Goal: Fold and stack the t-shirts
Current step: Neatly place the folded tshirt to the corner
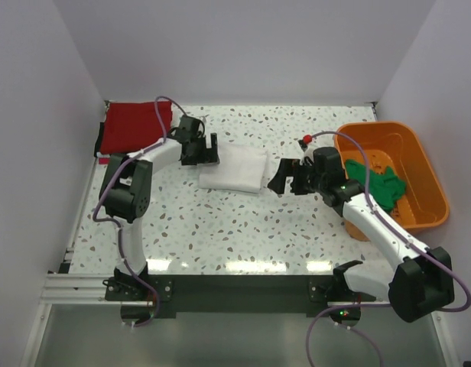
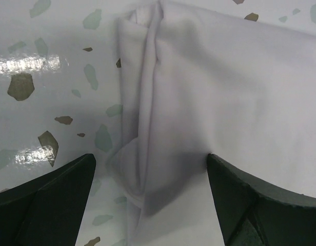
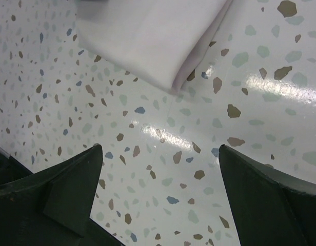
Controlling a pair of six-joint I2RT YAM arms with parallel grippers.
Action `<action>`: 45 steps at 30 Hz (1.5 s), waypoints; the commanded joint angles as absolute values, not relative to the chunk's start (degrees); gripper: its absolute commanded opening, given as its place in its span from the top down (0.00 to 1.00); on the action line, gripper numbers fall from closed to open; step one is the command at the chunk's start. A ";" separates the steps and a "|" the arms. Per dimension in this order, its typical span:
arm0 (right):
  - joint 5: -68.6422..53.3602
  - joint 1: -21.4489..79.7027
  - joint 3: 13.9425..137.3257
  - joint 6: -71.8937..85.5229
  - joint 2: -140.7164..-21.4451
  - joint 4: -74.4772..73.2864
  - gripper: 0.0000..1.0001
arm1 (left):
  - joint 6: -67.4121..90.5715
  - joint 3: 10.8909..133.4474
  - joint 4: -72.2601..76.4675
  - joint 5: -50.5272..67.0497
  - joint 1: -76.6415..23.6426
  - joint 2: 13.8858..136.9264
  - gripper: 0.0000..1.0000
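White cloth, folded into a compact rectangle, sits at the middle of the top view: the white t-shirt (image 1: 235,170) lies flat on the speckled table (image 1: 220,229), its slightly longer side running left to right across the frame.

In the left wrist view its loose, bunched side edge runs up and down through the centre of the frame. The smooth folded panel fills the right half and bare table fills the left.

The left gripper (image 1: 201,155) straddles that edge with its fingers spread wide, one over bare table and the other over the cloth. Neither visibly pinches anything.

The right gripper (image 1: 281,177) is likewise wide apart and empty. In its own view a folded corner of the shirt lies at the upper centre, ahead of the fingers, with a stretch of bare table between.

So the left arm is the nearer one, already on the shirt's edge, while the right stands just beside the opposite side.

The red t-shirt (image 1: 136,126) lies folded at the upper left of the top view. The green t-shirt (image 1: 382,185) lies in the orange tub (image 1: 373,130) at the right.

I judge that the next move depends on the left gripper alone closing on the shirt's left edge, while the right stays open and clear.
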State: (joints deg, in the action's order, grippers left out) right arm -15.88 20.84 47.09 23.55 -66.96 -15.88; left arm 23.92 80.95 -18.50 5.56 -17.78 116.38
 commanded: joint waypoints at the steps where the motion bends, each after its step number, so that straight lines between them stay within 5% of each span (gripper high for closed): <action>1: -13.80 20.92 46.49 21.19 -65.04 -17.75 0.01 | 22.24 80.87 -20.21 1.68 -18.36 117.25 0.07; 10: -11.60 20.92 45.79 20.65 -63.29 -19.51 0.01 | 22.50 80.16 -21.88 -3.77 -22.84 118.83 0.33; 16: -9.23 20.92 45.09 20.30 -61.62 -19.95 0.01 | 22.59 84.01 -26.88 -10.72 -25.13 121.37 0.65; 20: -7.74 20.92 44.74 19.87 -61.52 -20.21 0.01 | 21.36 86.74 -28.56 -15.99 -26.19 121.90 1.00; 30: -2.55 20.92 43.95 19.16 -59.51 -20.92 0.01 | 5.03 91.84 -23.65 -39.63 -25.67 117.87 1.00; 45: 2.99 20.92 43.68 17.84 -59.77 -21.88 0.01 | -15.37 102.03 -14.07 -42.10 -16.62 115.66 1.00</action>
